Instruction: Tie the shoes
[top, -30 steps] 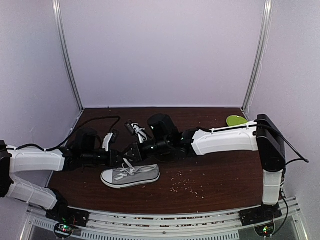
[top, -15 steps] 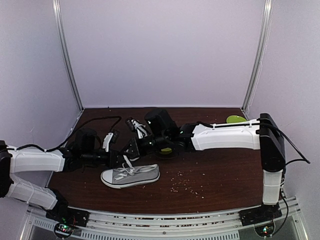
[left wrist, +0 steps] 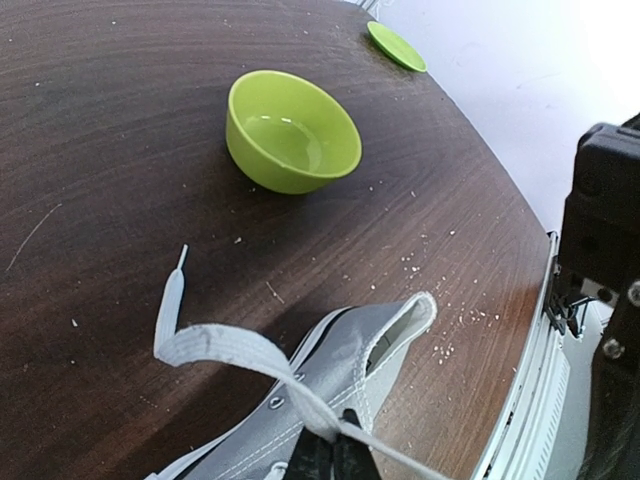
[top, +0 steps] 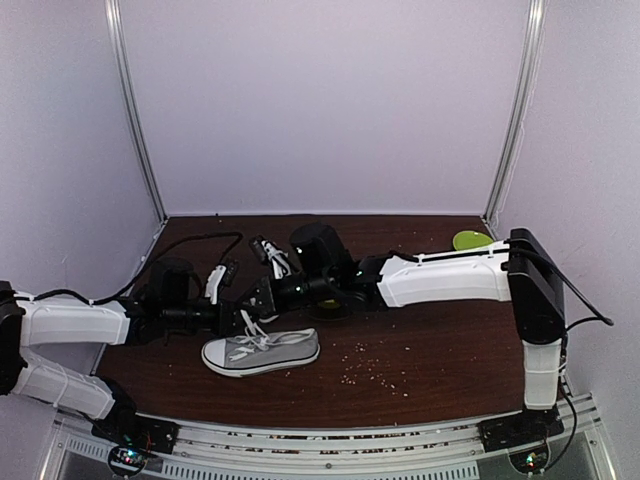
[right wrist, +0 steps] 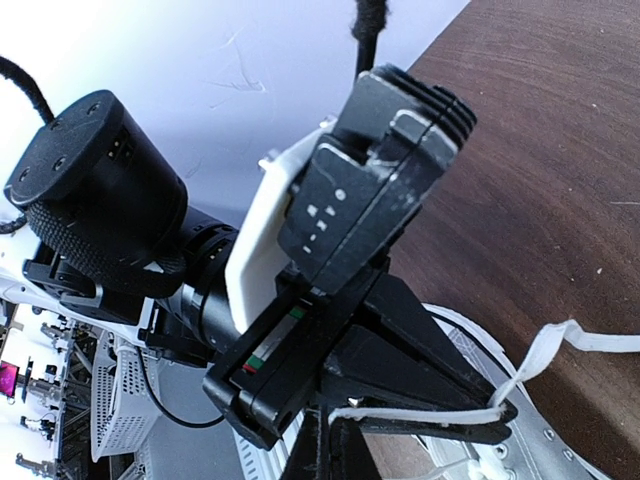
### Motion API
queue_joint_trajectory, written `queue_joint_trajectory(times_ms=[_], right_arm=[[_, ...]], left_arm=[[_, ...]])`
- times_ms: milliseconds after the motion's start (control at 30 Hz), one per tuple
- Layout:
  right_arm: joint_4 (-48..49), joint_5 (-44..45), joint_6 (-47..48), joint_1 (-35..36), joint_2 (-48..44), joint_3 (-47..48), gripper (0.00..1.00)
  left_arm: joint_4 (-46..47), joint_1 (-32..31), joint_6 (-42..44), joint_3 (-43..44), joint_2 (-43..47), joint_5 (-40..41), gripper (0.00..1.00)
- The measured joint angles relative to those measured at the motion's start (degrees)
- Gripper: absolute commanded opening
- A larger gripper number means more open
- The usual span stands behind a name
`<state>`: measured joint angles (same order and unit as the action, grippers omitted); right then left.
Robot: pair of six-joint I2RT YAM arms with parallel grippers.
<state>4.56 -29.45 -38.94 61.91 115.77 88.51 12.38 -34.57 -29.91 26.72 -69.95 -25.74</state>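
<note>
Pale lilac walls [top: 320,100] enclose the dark brown wood-grain counter [top: 450,340]. Left of its middle, near the front, we see the grey canvas sneaker [top: 262,350] resting on its sole, toe leftward. Just above it, the left end effector [left wrist: 333,452] and right end effector [right wrist: 322,445] each pinch a white lace [left wrist: 220,345]. Beyond sits a lime-green bowl [left wrist: 292,130], with pale crumbs [top: 375,370] scattered nearby. White marks on the left arm's black housing [right wrist: 370,190] are too blurred to read.

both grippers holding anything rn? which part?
Yes. Left gripper pinches a white lace partway along, just above the sneaker. Right gripper appears to pinch the other lace mid-length too.
</note>
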Motion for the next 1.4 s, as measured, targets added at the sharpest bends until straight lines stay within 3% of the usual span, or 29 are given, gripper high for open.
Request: queue_joint_trajectory(times_ms=[267, 533, 1067, 1400], right_arm=[[13.1, -2.3, 0.5, 0.0, 0.8, -6.7, 0.0], [18.7, -2.7, 3.5, 0.0, 2.1, -10.4, 0.0], [13.0, -1.2, 9.0, 0.0, 6.5, -9.9, 0.0], [7.1, 0.9, 10.5, 0.0, 9.4, -4.7, 0.0]], left_arm=[[-0.8, 0.0, 0.0, -0.4, 0.0, 0.1, 0.0], [-4.0, 0.0, -0.2, -0.6, 0.3, 1.3, 0.0], [-6.3, 0.1, -2.0, -0.6, 4.2, 1.9, 0.0], [-6.3, 0.1, -1.9, -0.6, 4.6, -0.2, 0.0]])
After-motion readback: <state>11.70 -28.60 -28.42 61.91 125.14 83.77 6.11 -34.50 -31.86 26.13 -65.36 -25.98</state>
